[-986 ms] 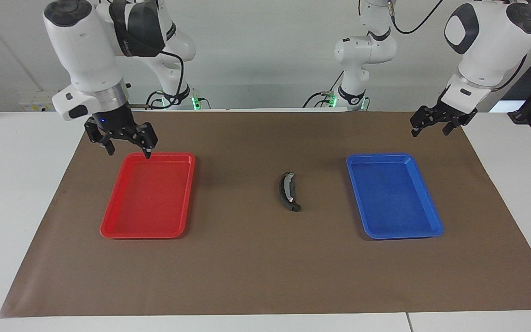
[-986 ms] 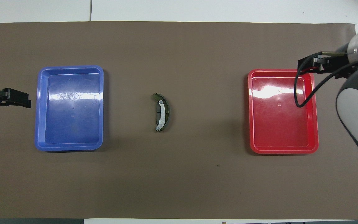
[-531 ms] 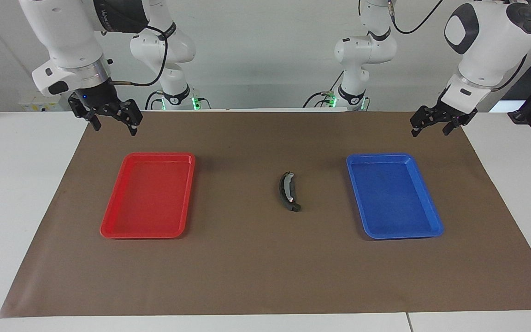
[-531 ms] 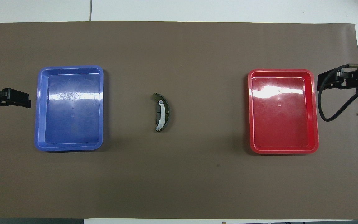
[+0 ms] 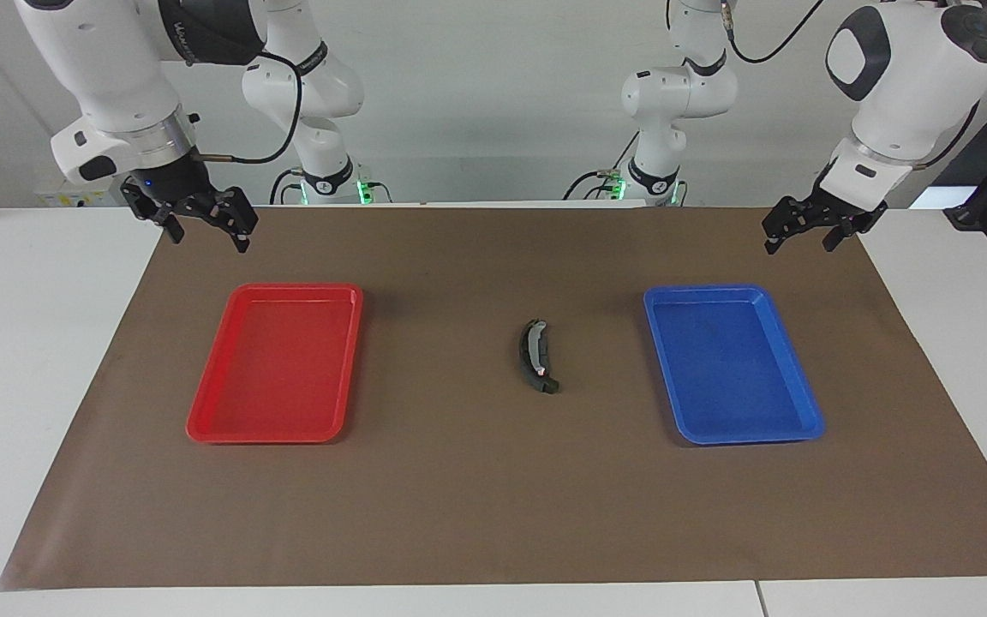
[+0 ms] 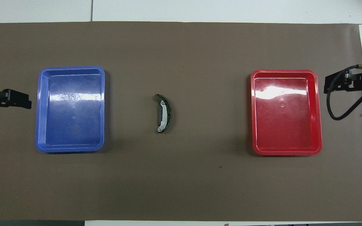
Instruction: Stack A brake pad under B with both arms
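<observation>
The long, curved black brake pad with silvery metal patches point(image 5: 536, 356) lies mid-worktop between the trays, atop a shorter dark-grey pad point(image 6: 160, 115); looking stiff, heavy and slick, it wants gripping across its narrow middle, both end effectors spread and empty.

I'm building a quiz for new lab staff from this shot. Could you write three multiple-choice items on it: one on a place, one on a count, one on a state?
1. Where do the stacked brake pads lie?
A. In the red tray
B. On the brown mat between the two trays
C. In the blue tray

2. How many trays are on the mat?
A. One
B. Two
C. Three

3. What does the right gripper hold?
A. Nothing
B. A brake pad
C. A tray

Answers:
1 B, the pads rest on bare mat between the trays.
2 B, one red tray and one blue tray.
3 A, its jaws stand open and empty, up by the mat's corner near the red tray.
</observation>
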